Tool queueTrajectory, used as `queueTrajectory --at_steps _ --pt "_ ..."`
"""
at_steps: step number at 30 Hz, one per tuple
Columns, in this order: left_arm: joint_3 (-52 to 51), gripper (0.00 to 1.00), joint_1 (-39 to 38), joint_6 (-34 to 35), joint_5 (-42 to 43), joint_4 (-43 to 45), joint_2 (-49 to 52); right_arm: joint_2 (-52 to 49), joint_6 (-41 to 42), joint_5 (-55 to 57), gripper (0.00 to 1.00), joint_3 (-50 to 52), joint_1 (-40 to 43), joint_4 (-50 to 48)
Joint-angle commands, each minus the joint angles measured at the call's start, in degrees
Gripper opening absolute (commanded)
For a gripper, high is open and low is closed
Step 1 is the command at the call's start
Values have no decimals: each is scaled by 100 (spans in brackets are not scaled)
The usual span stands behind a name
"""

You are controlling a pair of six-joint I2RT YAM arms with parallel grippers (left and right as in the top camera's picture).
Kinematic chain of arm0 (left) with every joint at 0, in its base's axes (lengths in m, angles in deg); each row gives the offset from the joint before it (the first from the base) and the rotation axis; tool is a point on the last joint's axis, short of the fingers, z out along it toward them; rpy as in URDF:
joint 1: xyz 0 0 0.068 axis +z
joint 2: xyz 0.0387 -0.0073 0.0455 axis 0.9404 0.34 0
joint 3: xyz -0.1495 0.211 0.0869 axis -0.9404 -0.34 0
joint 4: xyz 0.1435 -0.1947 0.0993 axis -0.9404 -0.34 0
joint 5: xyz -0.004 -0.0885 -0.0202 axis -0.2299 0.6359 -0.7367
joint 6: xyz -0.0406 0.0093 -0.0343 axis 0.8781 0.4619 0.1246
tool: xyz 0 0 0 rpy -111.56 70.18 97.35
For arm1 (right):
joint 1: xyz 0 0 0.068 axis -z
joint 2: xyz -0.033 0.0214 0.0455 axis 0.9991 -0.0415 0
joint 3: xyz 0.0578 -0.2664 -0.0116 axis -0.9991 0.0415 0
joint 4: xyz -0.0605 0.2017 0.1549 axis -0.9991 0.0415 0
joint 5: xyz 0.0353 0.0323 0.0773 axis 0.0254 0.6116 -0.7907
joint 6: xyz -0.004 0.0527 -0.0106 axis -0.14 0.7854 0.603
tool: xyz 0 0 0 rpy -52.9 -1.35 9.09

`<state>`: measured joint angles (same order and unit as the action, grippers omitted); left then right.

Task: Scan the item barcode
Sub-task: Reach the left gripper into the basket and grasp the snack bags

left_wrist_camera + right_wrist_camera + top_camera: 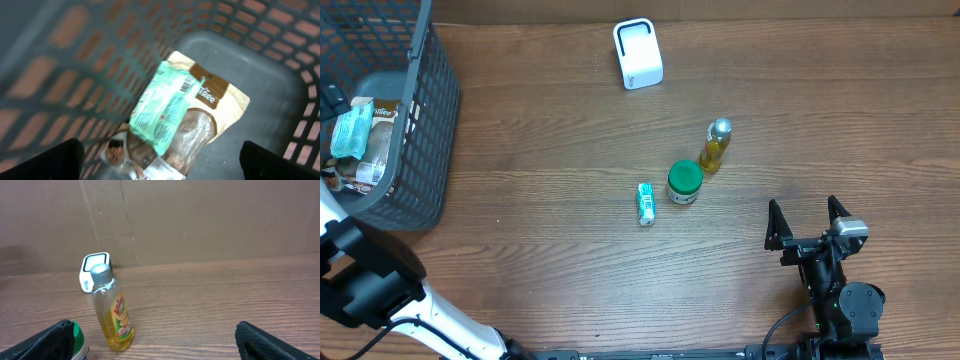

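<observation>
My left gripper point(162, 162) hangs open inside the grey mesh basket point(425, 120), with nothing between its fingers. Just below it a mint-green packet point(165, 107) with a barcode on its upper end lies on a brown pouch point(220, 97). The same packet point(350, 128) shows in the overhead view inside the basket. A white barcode scanner point(638, 54) stands at the back of the table. Well above the table at the front right, my right gripper point(807, 228) is open and holds nothing. It faces a yellow bottle point(112, 310) and the scanner point(94, 266).
A yellow bottle point(715, 147), a green-lidded jar point(684, 183) and a small green tube point(645, 203) sit mid-table. The basket's mesh wall point(75, 65) rises close on the left of my left gripper. A few other packets lie in the basket.
</observation>
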<state>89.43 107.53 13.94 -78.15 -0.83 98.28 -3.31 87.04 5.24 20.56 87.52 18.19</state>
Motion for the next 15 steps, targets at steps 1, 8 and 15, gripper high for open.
queueTrajectory --at_steps 1,8,15 --pt "-223 99 -149 -852 -76 42 483 63 0 -35 100 61 -26 -20" --pt "-221 100 -391 -1491 -420 59 1397 63 0 -35 100 61 -26 -20" --pt "-221 99 -562 -1766 -791 289 1589 63 0 -35 100 61 -26 -20"
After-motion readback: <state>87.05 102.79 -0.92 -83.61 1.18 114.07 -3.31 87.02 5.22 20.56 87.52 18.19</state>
